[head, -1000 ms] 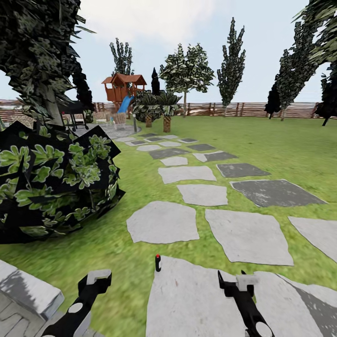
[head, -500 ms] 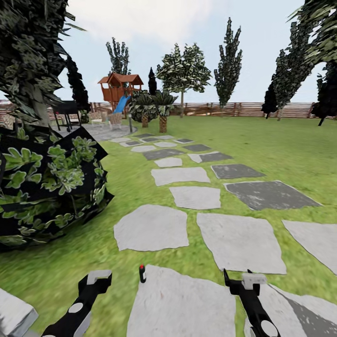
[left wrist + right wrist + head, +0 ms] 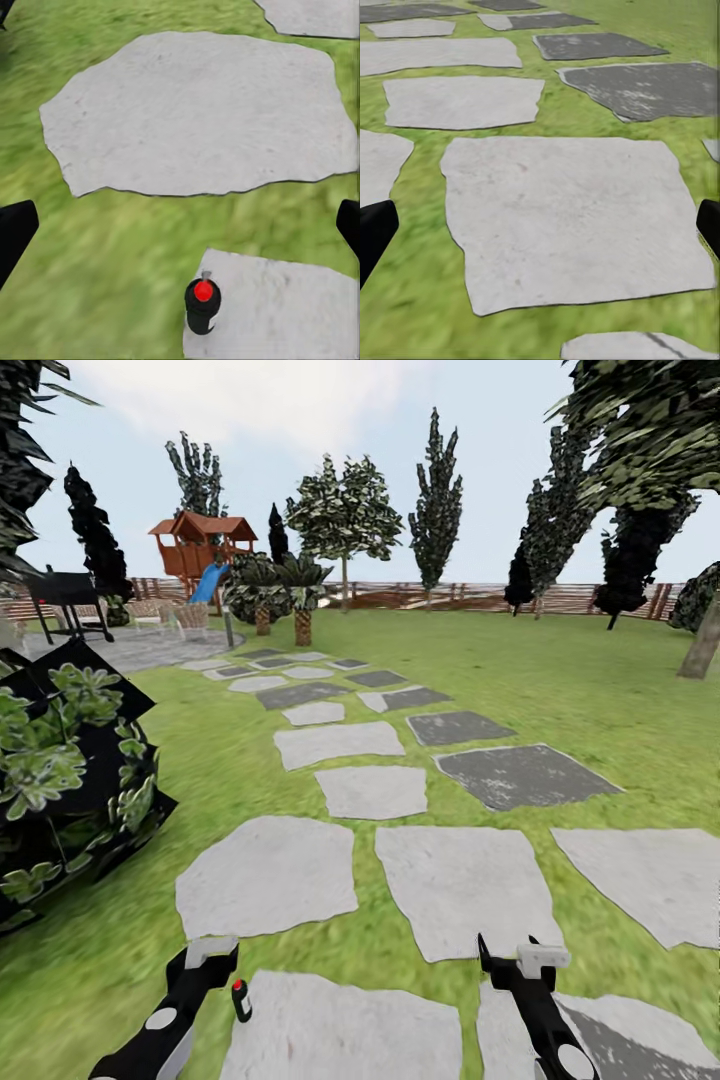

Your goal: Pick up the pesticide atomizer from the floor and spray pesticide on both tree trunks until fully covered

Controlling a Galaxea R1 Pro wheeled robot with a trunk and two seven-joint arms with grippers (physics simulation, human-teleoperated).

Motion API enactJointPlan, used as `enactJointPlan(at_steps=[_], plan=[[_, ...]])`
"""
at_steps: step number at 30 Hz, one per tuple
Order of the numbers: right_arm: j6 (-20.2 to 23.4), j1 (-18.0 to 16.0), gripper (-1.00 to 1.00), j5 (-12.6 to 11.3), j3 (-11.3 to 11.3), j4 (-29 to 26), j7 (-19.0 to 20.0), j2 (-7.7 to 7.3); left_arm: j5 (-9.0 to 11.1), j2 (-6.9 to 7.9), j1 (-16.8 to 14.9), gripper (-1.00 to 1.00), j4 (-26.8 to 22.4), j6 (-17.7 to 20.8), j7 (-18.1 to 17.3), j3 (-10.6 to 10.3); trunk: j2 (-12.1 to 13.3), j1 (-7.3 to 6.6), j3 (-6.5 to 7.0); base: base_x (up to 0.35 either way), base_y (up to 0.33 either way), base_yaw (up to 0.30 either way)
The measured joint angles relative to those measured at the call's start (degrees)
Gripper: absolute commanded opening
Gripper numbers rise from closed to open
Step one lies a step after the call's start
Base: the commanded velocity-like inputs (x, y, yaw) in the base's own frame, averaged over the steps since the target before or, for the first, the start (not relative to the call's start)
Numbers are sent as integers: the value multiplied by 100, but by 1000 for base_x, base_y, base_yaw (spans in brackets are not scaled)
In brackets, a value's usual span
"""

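The pesticide atomizer (image 3: 241,1000) stood upright, red cap up, at a stepping stone's (image 3: 340,1035) left edge beside grass. The left gripper (image 3: 205,960), fingers spread, hovered seemingly just beside it; the right gripper (image 3: 520,960) was likewise spread.

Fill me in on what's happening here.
A wheeled robot stands on the garden's stepping stones, nothing in either hand. The atomizer, black with a red cap, stands upright at a stone's edge, just beside the open left gripper. The right gripper hangs open over a bare stone. Nothing is picked up or sprayed yet.
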Motion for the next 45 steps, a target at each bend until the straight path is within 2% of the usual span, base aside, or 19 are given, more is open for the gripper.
enactJointPlan(at_steps=[13,22,38,45], plan=[[-1,-1,100,-8,9,-7,1,1,-8,9,4,100,-3,-8,8,5,0,0,0,183,-8,-11],[0,-1,100,-8,8,-10,1,1,1,9,4,100,-2,-8,9,5,0,1,0,261,-129,0],[-1,-1,100,-8,3,-8,1,1,38,26,4,100,-9,-21,9,24,0,4,-5,20,-12,0],[-1,-1,100,-7,1,1,0,1,40,35,5,100,-4,-18,9,28,-239,135,-157,0,0,43]])
